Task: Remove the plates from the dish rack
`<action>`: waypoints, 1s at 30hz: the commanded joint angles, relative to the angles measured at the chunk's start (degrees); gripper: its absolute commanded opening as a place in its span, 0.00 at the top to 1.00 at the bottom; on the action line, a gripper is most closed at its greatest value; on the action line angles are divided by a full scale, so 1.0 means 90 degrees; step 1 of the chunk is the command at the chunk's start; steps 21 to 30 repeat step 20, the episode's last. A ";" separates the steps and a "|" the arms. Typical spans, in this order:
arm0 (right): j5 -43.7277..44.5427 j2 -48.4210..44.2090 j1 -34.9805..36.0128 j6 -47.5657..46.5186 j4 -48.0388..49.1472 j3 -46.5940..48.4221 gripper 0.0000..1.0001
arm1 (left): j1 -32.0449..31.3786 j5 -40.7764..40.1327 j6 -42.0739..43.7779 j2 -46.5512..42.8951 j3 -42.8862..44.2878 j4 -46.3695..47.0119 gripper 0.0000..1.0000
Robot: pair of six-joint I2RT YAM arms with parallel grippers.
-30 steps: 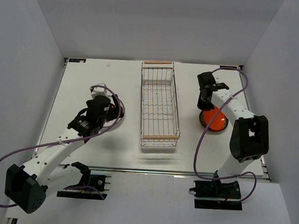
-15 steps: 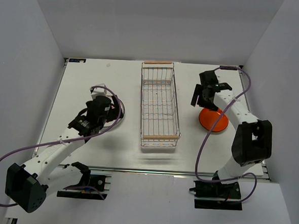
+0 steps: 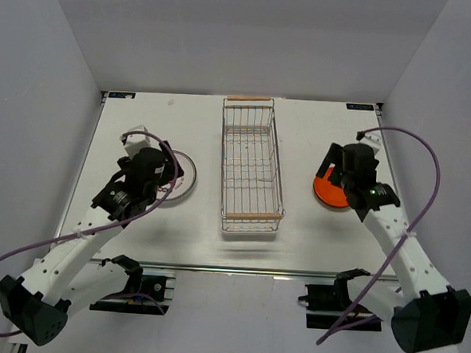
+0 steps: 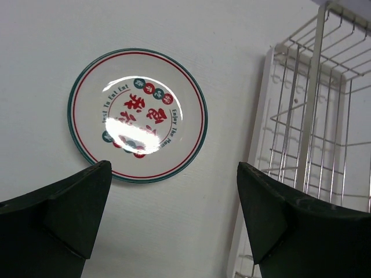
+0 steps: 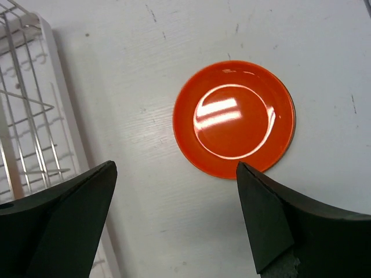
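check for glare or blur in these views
Left wrist: a white glare patch washes out part of the round white plate with red characters and green rim. Right wrist: bright reflections on the glossy orange-red round plate. Top external: even light.

Top view: my left arm covers the left part of the red-marked plate (image 3: 183,181) near the tabletop's left edge. My right hand (image 5: 175,191) covers the right part of the orange-red plate (image 3: 326,194) near the right edge.

Wrist views: the frame bottom cuts off the fingers of my right hand and my left hand (image 4: 174,197). The dish rack (image 4: 312,87) runs off the frame side. Glare washes out part of the red-marked plate's centre marks.

I cannot tell whether either plate is single or stacked.
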 commanded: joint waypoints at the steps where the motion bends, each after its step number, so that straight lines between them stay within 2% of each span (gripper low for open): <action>1: 0.0285 -0.0640 -0.0009 -0.0017 0.0636 -0.0577 0.11 | -0.0017 -0.0477 -0.0417 -0.0562 0.0175 -0.0495 0.02; 7: 0.0627 -0.1918 -0.0009 0.0150 0.0743 -0.1387 0.11 | -0.0017 0.0118 -0.0505 -0.1529 0.0059 -0.0719 0.02; 12: 0.0598 -0.2360 -0.0009 0.0052 0.1027 -0.1916 0.11 | -0.0017 0.0168 -0.0573 -0.2426 -0.0595 -0.0466 0.02; 30: 0.0656 -0.2273 0.0001 0.0033 0.0890 -0.1887 0.11 | -0.0017 0.0197 -0.0631 -0.2087 -0.0587 -0.0514 0.02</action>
